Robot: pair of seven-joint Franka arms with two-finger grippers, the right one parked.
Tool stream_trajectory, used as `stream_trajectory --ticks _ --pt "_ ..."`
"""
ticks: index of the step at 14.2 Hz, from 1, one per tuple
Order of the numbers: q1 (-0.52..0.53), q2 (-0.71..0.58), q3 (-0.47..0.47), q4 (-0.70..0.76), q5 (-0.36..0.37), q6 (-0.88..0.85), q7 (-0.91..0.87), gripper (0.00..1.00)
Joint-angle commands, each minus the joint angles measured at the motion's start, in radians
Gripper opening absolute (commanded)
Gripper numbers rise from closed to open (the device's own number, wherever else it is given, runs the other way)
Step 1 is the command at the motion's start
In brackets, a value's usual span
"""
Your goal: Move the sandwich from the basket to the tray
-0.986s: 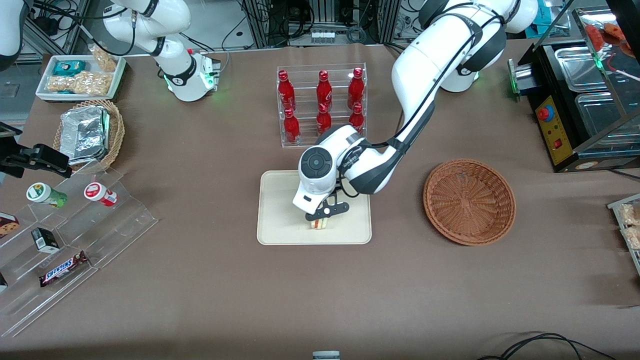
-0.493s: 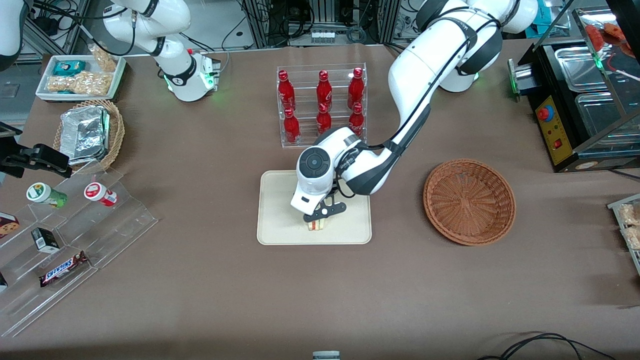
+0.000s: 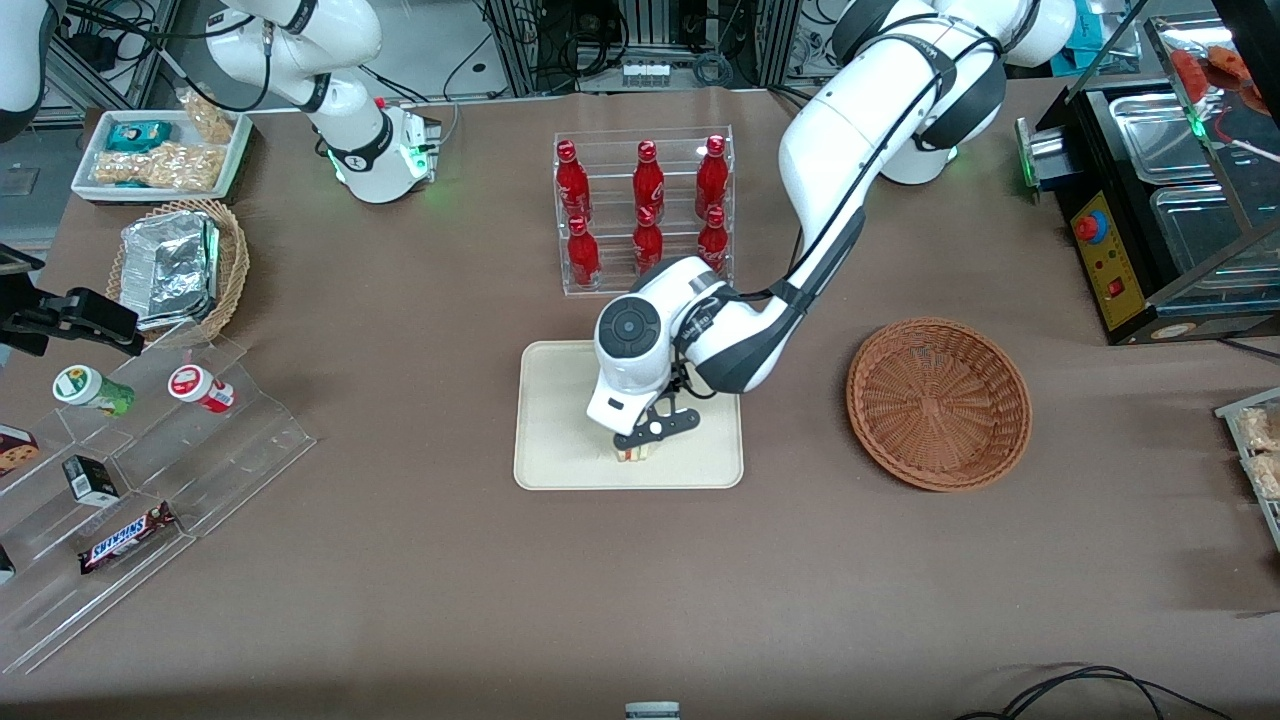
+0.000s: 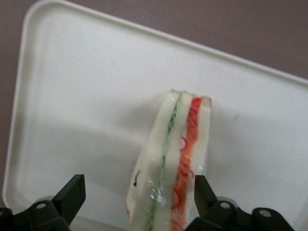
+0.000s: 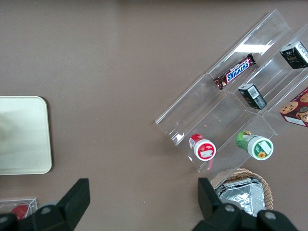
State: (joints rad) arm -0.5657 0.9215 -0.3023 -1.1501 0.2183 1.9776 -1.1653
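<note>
Our gripper has just spread its fingers clear of the sandwich, which now stands on the tray; the basket sits empty, so placement looks done.

The clear-wrapped white-bread triangular sandwich shows green and red-orange stripes on the flat cream-beige rectangular tray; the black gripper hangs above it.

Sandwich on tray, w/ gripper right above it, fingers spread either side. Basket beside tray, toward working arm's end. Bottle rack farther from front cam than tray.
</note>
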Motion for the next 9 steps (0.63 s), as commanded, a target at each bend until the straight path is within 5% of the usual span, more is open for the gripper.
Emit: stream_trajectory --ticks 1,3,6,9 --pt "0.027 -0.082 0.019 0.01 0.004 -0.086 -0.014 1.0" --pt "0.107 -0.157 -0.01 0.007 -0.022 -0.16 0.019 1.0" --pt "0.222 -0.291 -0.014 0.003 -0.199 -0.316 0.207 1.0" --pt "0.352 -0.413 -0.014 -0.01 -0.266 -0.515 0.36 1.0"
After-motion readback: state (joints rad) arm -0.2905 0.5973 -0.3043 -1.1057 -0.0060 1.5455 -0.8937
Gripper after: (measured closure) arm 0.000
